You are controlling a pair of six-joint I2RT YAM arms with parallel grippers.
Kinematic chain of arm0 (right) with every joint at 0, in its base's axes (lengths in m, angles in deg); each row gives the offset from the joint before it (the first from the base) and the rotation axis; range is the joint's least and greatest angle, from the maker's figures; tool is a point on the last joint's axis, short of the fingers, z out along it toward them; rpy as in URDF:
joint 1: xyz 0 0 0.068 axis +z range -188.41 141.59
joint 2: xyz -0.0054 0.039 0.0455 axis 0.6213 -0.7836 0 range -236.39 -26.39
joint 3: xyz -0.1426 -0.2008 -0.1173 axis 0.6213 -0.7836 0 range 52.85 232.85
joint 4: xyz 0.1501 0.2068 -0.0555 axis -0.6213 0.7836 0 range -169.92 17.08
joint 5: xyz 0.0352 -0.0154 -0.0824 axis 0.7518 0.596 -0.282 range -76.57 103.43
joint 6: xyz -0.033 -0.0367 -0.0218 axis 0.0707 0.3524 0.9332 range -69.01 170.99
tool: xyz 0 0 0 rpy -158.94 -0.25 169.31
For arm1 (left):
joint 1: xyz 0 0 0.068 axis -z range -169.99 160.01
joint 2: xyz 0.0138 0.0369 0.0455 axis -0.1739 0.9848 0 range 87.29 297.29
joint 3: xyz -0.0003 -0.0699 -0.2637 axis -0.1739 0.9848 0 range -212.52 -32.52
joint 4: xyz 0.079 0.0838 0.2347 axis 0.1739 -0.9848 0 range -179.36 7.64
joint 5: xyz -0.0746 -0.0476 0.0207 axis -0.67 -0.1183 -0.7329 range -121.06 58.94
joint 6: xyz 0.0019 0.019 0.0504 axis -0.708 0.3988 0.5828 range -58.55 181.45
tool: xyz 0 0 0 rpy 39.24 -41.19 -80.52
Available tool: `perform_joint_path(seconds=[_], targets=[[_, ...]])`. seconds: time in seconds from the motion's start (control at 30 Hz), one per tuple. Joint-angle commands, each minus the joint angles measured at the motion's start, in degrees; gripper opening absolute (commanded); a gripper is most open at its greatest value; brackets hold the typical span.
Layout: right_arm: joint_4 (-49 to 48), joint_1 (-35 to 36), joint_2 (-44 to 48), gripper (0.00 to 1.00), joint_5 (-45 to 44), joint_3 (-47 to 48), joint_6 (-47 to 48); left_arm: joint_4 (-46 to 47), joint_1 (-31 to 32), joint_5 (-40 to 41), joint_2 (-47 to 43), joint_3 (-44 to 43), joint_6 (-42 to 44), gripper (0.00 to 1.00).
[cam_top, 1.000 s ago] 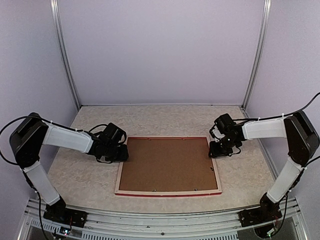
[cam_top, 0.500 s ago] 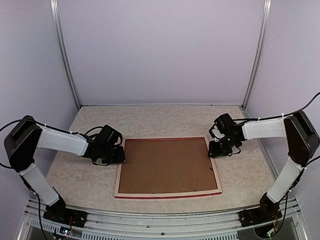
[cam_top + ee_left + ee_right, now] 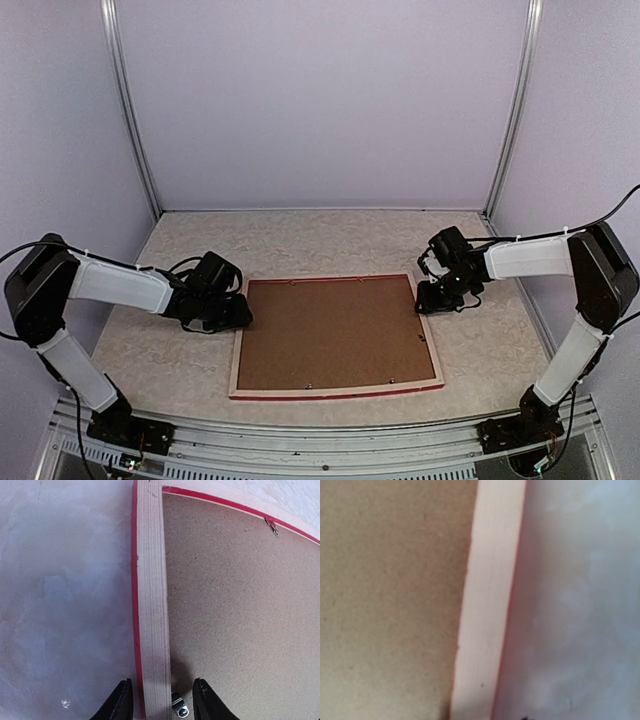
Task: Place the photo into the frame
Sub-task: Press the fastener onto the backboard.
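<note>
Two grippers work the face-down frame (image 3: pixel 150 580): your left gripper (image 3: pixel 161 700) straddles its rail, jaws released; right gripper (image 3: pixel 437 300), cannot tell. Next, probably turn the clip (image 3: pixel 178 707) inward.

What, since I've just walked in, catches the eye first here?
A big picture frame lies face down in the middle of the table, its brown backing board filling it. The left gripper straddles its left rail with its jaws open; the right gripper is at the far right corner.
</note>
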Motion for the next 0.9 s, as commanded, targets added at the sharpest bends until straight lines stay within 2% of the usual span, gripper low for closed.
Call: perform_joint_path(seconds=[0.0, 0.37, 0.53, 0.67, 0.77, 0.87], targets=[[-0.9, -0.1, 0.1, 0.35, 0.1, -0.9, -0.6, 0.3, 0.3, 0.2, -0.9, 1.2, -1.1, 0.39], [-1.1, 0.0, -0.3, 0.35, 0.4, -0.9, -0.5, 2.8, -0.9, -2.3, -3.2, 4.8, -2.7, 0.36], [-1.0, 0.1, -0.3, 0.35, 0.3, -0.9, -0.5, 4.5, -2.0, -3.7, -3.6, 5.6, -3.2, 0.46], [-0.9, 0.1, -0.3, 0.35, 0.4, -0.9, -0.5, 5.4, -2.8, -4.4, -4.0, 6.1, -3.3, 0.48], [-0.9, 0.1, -0.3, 0.35, 0.3, -1.0, -0.4, 5.1, -3.0, -4.4, -4.0, 6.2, -3.1, 0.47], [-0.9, 0.2, -0.5, 0.35, 0.4, -1.0, -0.4, 5.2, -3.1, -4.4, -4.1, 6.8, -3.2, 0.41]])
